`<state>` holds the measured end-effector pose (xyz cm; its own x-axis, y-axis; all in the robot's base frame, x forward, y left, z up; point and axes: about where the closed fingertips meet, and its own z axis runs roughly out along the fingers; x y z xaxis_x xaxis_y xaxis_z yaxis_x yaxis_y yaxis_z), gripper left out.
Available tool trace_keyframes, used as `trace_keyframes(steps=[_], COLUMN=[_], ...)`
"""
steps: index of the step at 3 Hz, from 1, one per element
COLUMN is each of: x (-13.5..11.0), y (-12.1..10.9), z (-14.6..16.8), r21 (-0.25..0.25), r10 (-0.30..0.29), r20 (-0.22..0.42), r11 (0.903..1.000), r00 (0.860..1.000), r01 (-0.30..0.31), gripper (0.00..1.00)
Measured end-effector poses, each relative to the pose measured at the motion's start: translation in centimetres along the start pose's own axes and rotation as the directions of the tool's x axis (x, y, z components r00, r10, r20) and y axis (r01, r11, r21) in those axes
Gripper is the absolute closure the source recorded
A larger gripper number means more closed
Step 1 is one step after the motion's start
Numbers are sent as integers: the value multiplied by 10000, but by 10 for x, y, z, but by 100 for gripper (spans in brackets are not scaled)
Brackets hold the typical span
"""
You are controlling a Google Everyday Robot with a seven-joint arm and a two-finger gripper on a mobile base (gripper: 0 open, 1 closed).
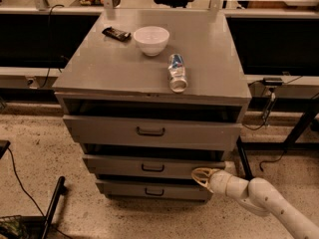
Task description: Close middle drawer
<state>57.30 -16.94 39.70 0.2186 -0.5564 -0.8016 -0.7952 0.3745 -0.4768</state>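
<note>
The grey metal cabinet (149, 73) has three drawers. The middle drawer (149, 166) has a low front panel and a small dark bar handle (152, 168). It stands nearly flush with the cabinet, only a thin dark gap above it. My gripper (201, 176) is on a white arm coming in from the lower right. Its pale fingertips touch the right end of the middle drawer's front panel. The top drawer (149, 131) stands slightly out. The bottom drawer (152, 190) is just below my gripper.
On the cabinet top lie a white bowl (151, 39), a crushed can (177, 72) on its side and a dark snack bar (116, 33). Cables and a black pole (52, 208) lie on the speckled floor at left. Dark table legs (294, 133) stand at right.
</note>
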Motion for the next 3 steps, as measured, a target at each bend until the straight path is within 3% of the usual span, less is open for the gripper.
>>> trace_keyframes(steps=[2,3], x=[-14,-49], y=[31,91], z=[-16,-35], r21=[-548,-1378], r10=[-41,138], r20=[-150,295], r11=[9985,9904], r00=[9999,9995], r01=[32,-96], gripper=[100,100])
